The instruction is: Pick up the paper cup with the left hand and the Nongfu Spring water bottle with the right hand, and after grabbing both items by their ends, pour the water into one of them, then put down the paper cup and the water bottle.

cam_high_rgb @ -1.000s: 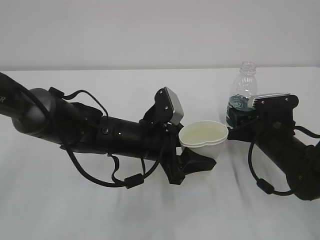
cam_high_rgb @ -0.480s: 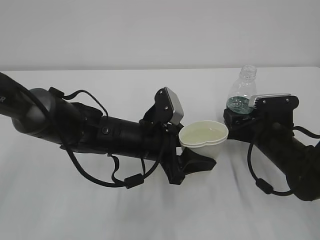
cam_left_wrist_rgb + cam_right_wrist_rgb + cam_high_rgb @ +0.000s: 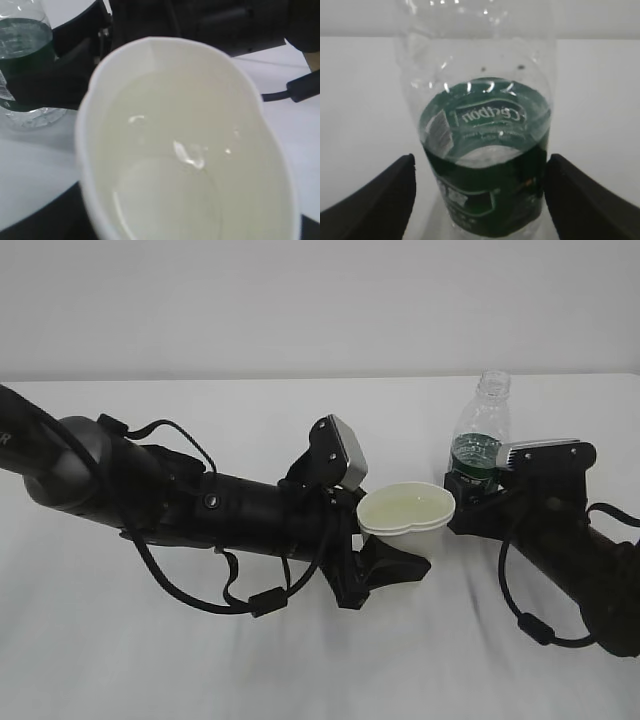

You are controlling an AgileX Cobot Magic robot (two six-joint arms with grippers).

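Note:
The white paper cup [image 3: 407, 510] sits in my left gripper [image 3: 400, 552], which is shut on its lower part so that the rim is squeezed out of round. Clear water [image 3: 190, 155] lies in the cup [image 3: 150, 75], and one dark finger [image 3: 55, 220] shows beneath it. The C'estbon water bottle [image 3: 483, 430] stands upright and uncapped on the table just right of the cup. My right gripper [image 3: 470, 492] is open around its green label. In the right wrist view the bottle [image 3: 485, 125] stands between the spread fingers of that gripper [image 3: 480, 200], with a gap on the left side.
The white table [image 3: 300, 660] carries only the two arms, the cup and the bottle. The left arm's cables [image 3: 250, 595] hang low over the cloth. A plain pale wall [image 3: 300, 300] rises behind the table's far edge.
The right jaws have spread apart off the bottle, which went from a slight tilt to upright. The right wrist shifted a little right and down. Left arm and cup are still.

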